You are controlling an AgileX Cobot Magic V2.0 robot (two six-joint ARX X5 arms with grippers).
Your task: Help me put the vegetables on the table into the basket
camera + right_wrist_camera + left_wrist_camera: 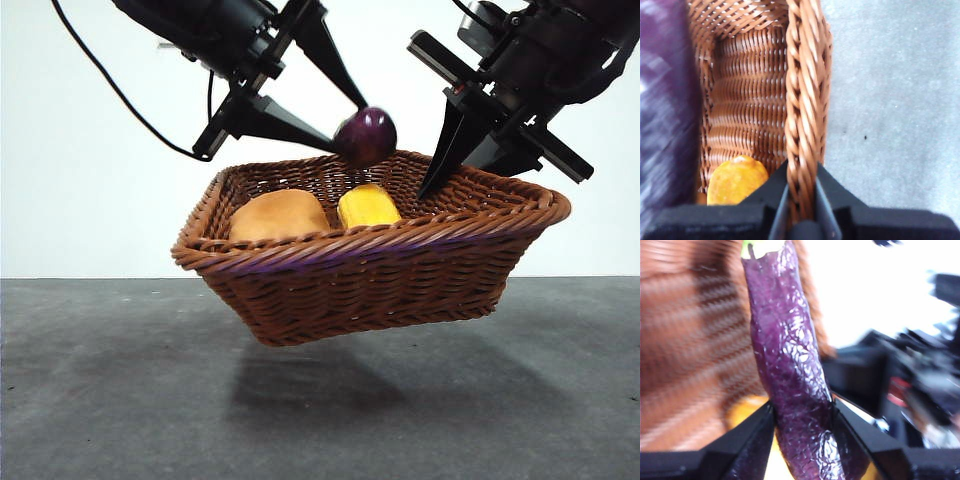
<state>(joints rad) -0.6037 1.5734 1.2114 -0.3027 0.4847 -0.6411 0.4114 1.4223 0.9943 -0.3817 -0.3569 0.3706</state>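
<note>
Wicker basket (380,270) hangs tilted off the table (120,390) — right gripper (801,187) pinching its braided rim; left gripper (802,412) clamps glossy eggplant (366,136) above.

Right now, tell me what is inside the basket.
Inside the basket lie the potato and the corn cob; its wall hides their lower parts. The eggplant hangs above in the left gripper.

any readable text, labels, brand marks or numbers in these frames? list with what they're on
None readable in any view.
Dark-brown woven wicker basket: no text.
Glossy dark-purple eggplant, brown-orange oval potato, bumpy yellow corn cob: no text.
Left gripper and right gripper: black housings, no legible marks; the background in the left wrist view is blurred.
</note>
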